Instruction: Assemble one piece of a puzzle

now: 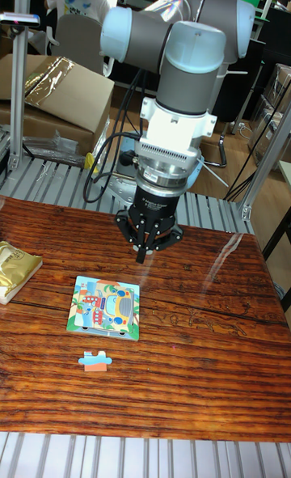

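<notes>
One arm reaches down over a wooden table [202,365], and it carries one gripper [144,253]. The fingers hang together as a single dark point with no visible gap between them, and they hold nothing; the tip hovers above the bare wood.

One puzzle board [105,307] lies flat on the table, below and to the left of the gripper in the picture and well apart from it. It is roughly square, slightly turned so its edges run a little off the table's grain, and it shows a yellow cartoon bus among blue, green and red scenery.

One loose piece [95,360] lies flat just beside the board's near edge, toward the camera, apart from it by a narrow strip of wood. It is blue on top and orange below. Its long axis runs left to right, about parallel to the board's near edge, and a small tab sticks out at its right end.

One gold packet [14,268] rests at the table's left edge, left of the board and near it.

Several cardboard boxes stand behind the table, far beyond the board.
</notes>
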Controlling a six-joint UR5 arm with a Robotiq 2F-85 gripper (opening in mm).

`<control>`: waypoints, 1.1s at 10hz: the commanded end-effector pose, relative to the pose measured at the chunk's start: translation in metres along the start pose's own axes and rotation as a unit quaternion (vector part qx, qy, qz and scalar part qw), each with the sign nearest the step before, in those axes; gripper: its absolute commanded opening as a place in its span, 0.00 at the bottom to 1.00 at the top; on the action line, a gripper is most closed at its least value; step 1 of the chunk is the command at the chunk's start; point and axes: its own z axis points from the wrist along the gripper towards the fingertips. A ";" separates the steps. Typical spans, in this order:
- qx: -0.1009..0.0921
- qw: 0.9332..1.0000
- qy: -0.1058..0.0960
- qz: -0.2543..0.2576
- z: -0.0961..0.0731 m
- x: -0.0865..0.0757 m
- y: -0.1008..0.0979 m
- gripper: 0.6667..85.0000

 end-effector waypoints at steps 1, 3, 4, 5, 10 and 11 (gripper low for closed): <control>-0.003 1.000 -0.004 0.002 0.002 -0.002 0.000 0.01; -0.008 1.000 -0.008 -0.002 0.002 -0.004 0.003 0.01; -0.006 1.000 -0.009 -0.004 0.002 -0.004 0.002 0.01; -0.003 1.000 -0.007 -0.005 0.002 -0.003 0.000 0.01; -0.006 0.999 0.042 -0.004 0.001 0.022 0.001 0.01; -0.008 0.999 0.045 0.001 0.001 0.024 0.003 0.01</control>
